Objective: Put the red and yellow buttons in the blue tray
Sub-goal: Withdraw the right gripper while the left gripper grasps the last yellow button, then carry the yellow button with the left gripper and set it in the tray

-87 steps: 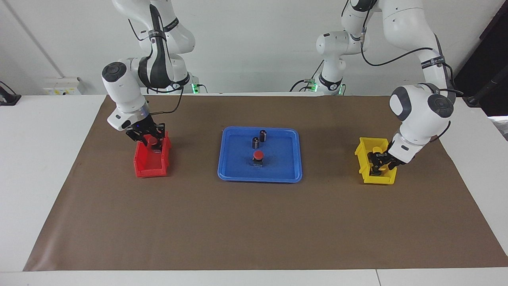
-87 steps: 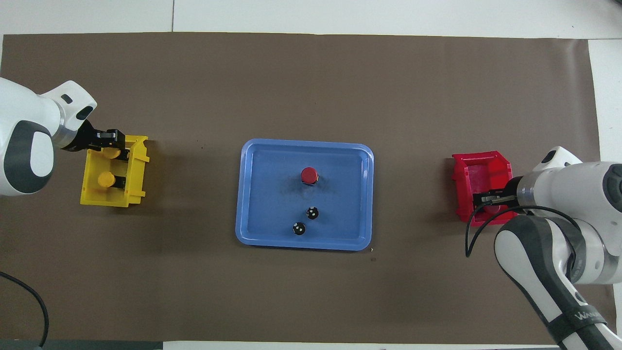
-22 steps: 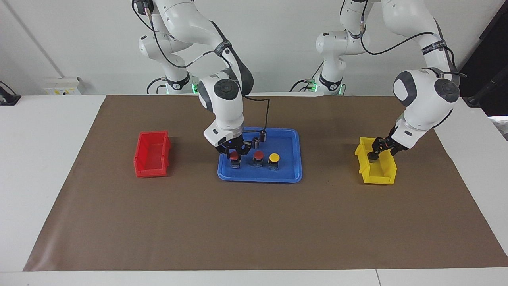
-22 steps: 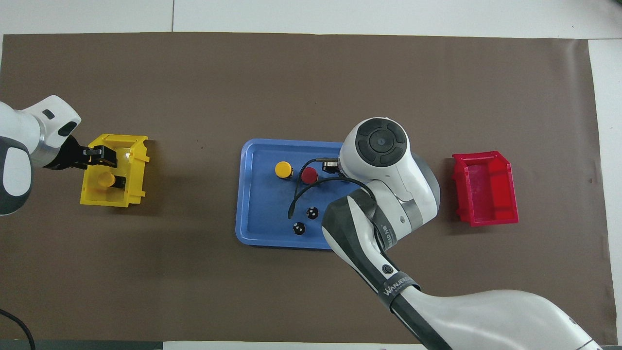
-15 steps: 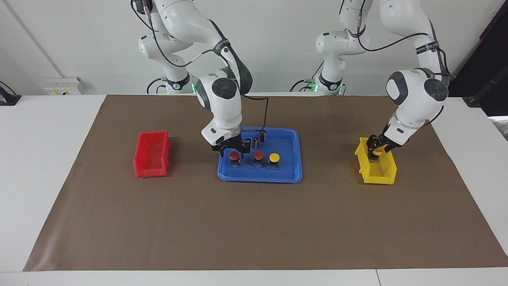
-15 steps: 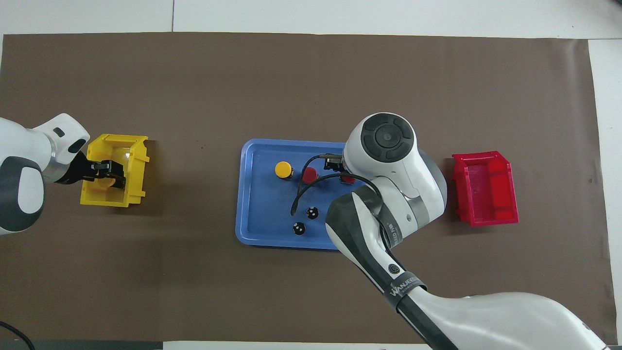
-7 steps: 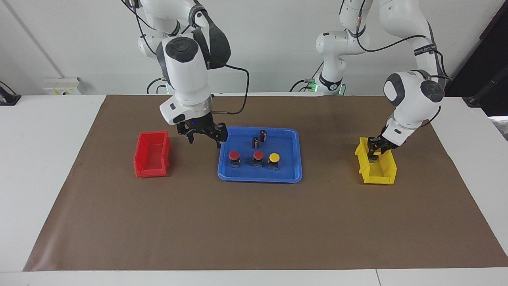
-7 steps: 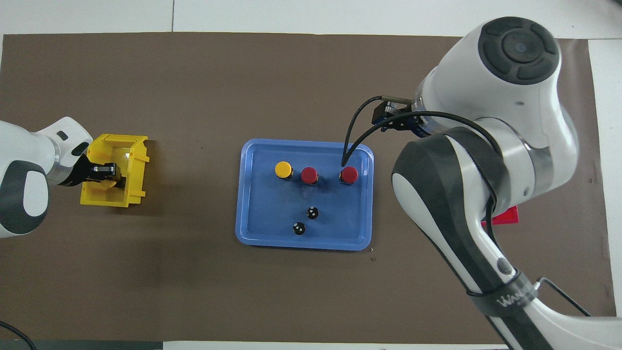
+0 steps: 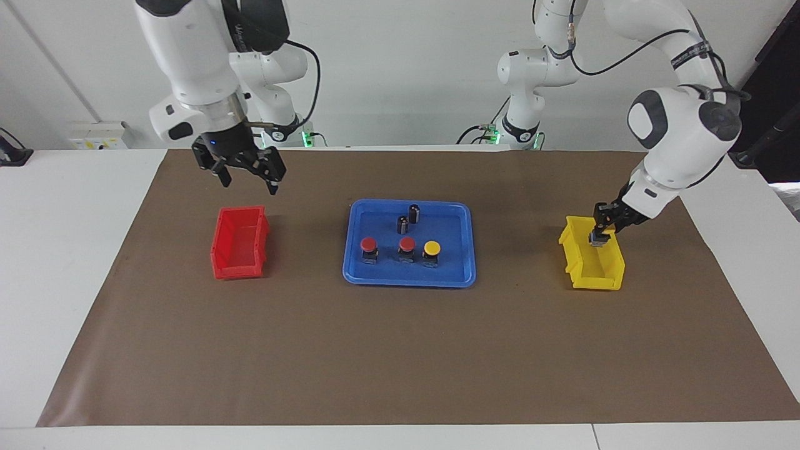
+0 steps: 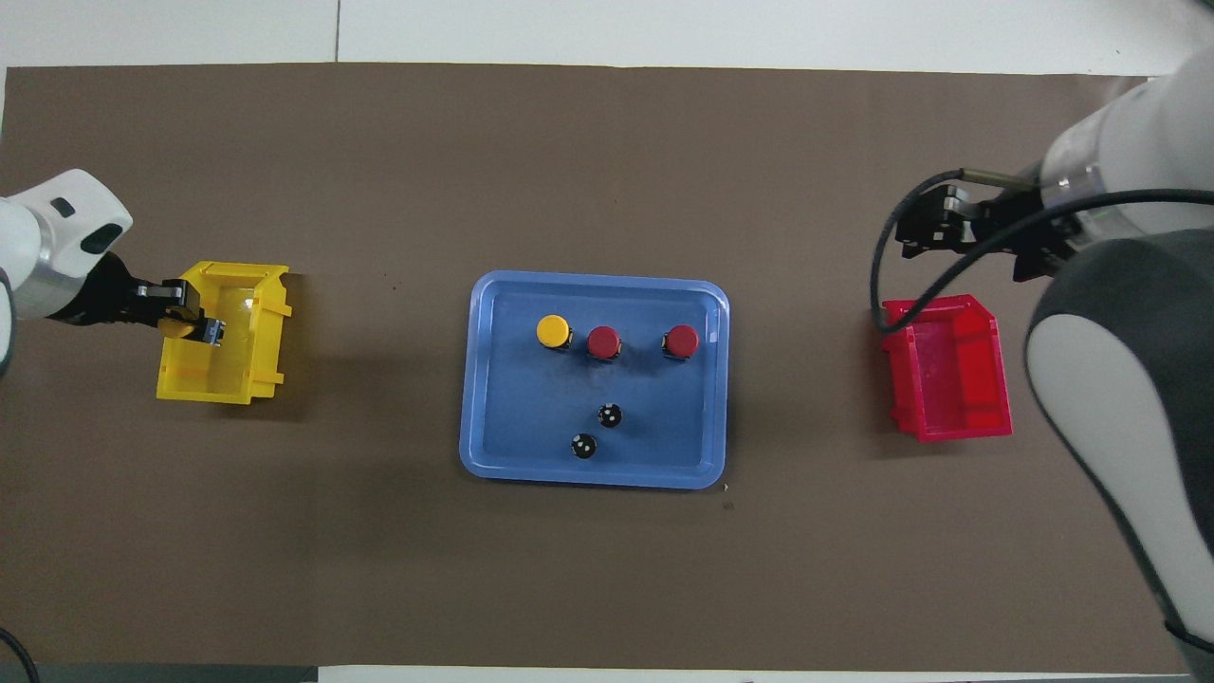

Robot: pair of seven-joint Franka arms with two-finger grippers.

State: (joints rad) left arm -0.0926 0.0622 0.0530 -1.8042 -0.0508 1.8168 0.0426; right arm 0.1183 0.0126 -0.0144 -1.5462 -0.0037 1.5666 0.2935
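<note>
The blue tray [image 9: 409,281] [image 10: 593,479] lies mid-table. In it stand two red buttons [image 9: 369,245] [image 9: 407,244] and one yellow button [image 9: 431,249] in a row; the overhead view shows the two red ones [image 10: 681,340] [image 10: 603,341] and the yellow one [image 10: 553,331]. My left gripper [image 9: 601,229] [image 10: 190,323] is shut on the second yellow button [image 10: 175,328] and holds it just over the yellow bin [image 9: 594,269] [image 10: 223,375]. My right gripper [image 9: 248,178] [image 10: 918,232] is open and empty, raised high beside the red bin [image 9: 237,250] [image 10: 948,370].
Two dark capless cylinders [image 9: 403,224] [image 9: 414,213] stand in the tray, nearer to the robots than the buttons. A brown mat [image 9: 400,350] covers the table. The red bin is toward the right arm's end, the yellow bin toward the left arm's end.
My right gripper let go of the second red button in the tray, rose and swung away toward the red bin. My left gripper lifted the yellow button up out of the yellow bin.
</note>
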